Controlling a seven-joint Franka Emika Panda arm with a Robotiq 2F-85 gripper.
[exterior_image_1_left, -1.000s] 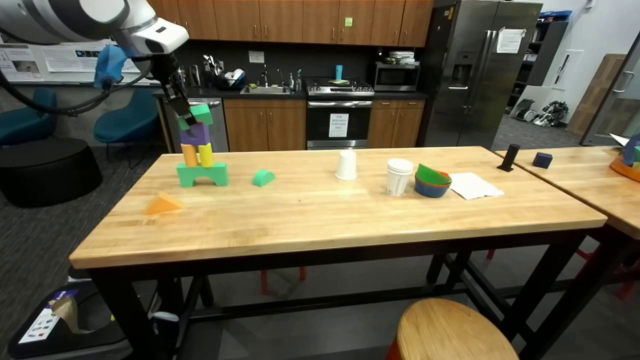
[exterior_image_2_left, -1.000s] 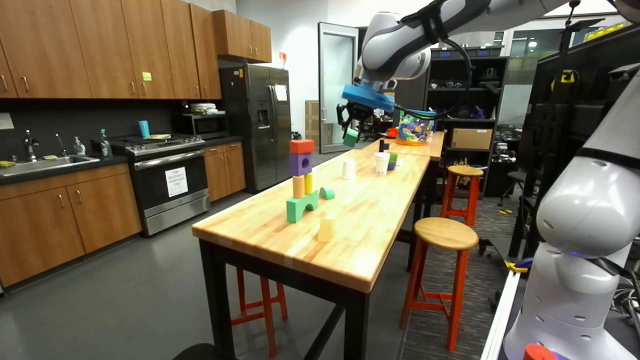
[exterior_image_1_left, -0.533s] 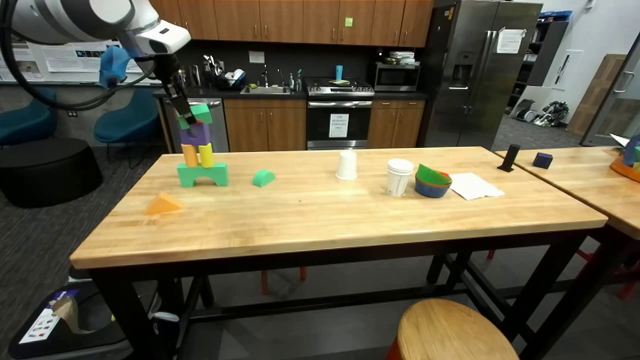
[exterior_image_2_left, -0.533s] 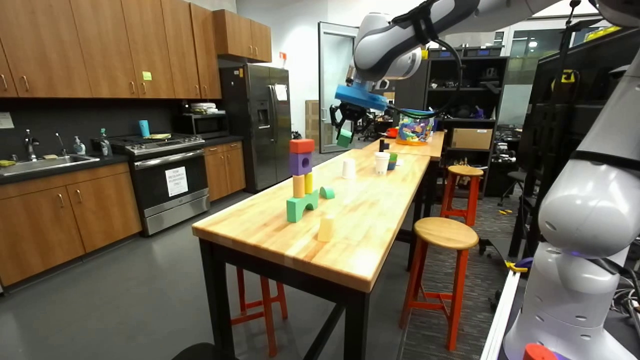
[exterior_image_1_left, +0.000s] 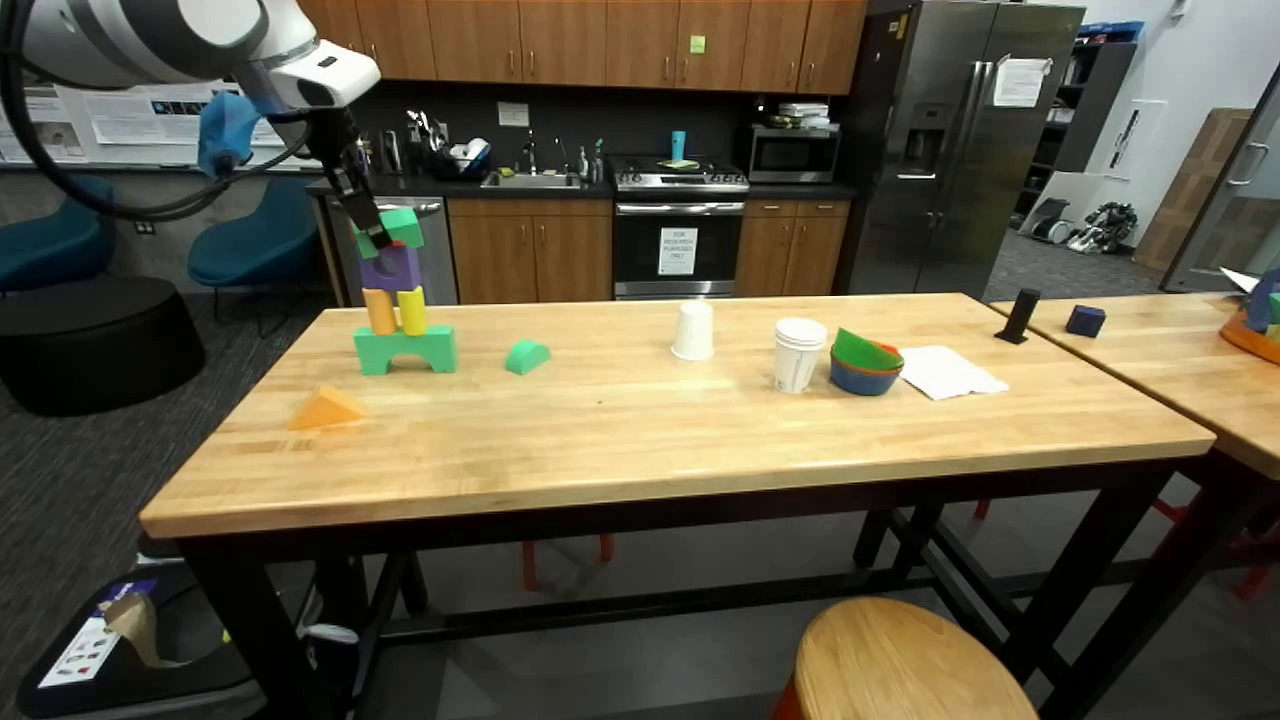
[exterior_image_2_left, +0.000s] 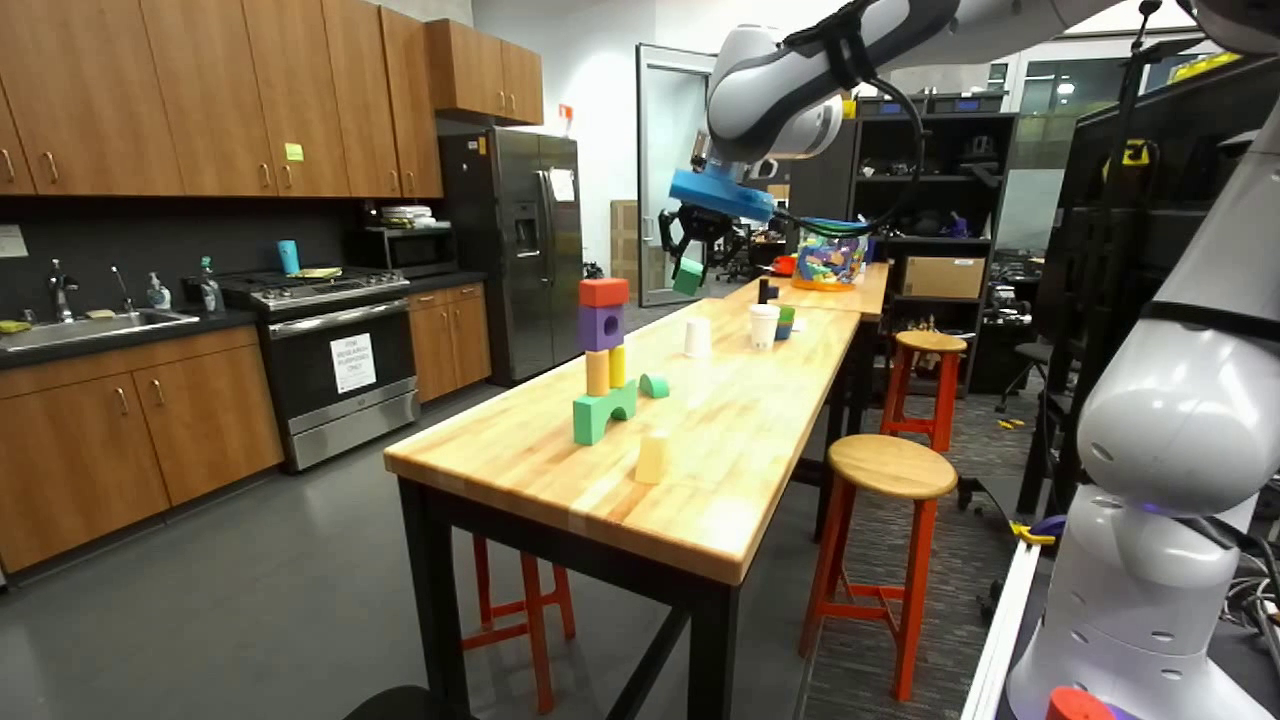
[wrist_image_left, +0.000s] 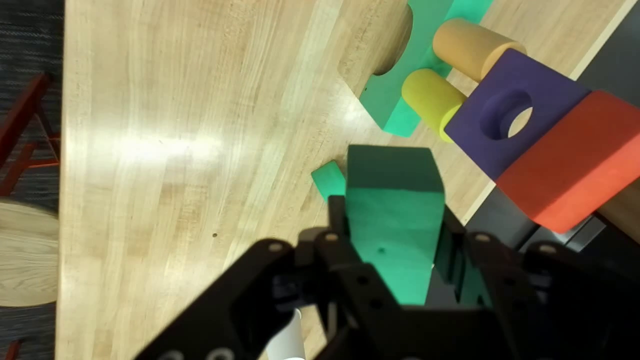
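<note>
My gripper (wrist_image_left: 392, 215) is shut on a green block (wrist_image_left: 395, 225), with a finger on each side of it. In an exterior view the held block (exterior_image_2_left: 688, 276) hangs in the air beyond a tower, apart from it. The tower has a green arch (exterior_image_2_left: 603, 410) at its base. An orange cylinder (exterior_image_2_left: 597, 373) and a yellow cylinder (exterior_image_2_left: 618, 367) stand on the arch. A purple block with a round hole (exterior_image_2_left: 601, 328) lies on them, and a red block (exterior_image_2_left: 604, 292) is on top. In another exterior view the held block (exterior_image_1_left: 402, 228) mostly hides the red block.
A green half-round block (exterior_image_1_left: 527, 356) and an orange triangular block (exterior_image_1_left: 327, 408) lie on the wooden table (exterior_image_1_left: 560, 450). An upturned white cup (exterior_image_1_left: 693, 331), stacked white cups (exterior_image_1_left: 797, 355), nested bowls (exterior_image_1_left: 864, 365) and a white paper (exterior_image_1_left: 948, 372) are farther along.
In the first half second my gripper moves slightly toward the tower with the green block held. In the last half second nothing visibly moves. The tower stays as it is.
</note>
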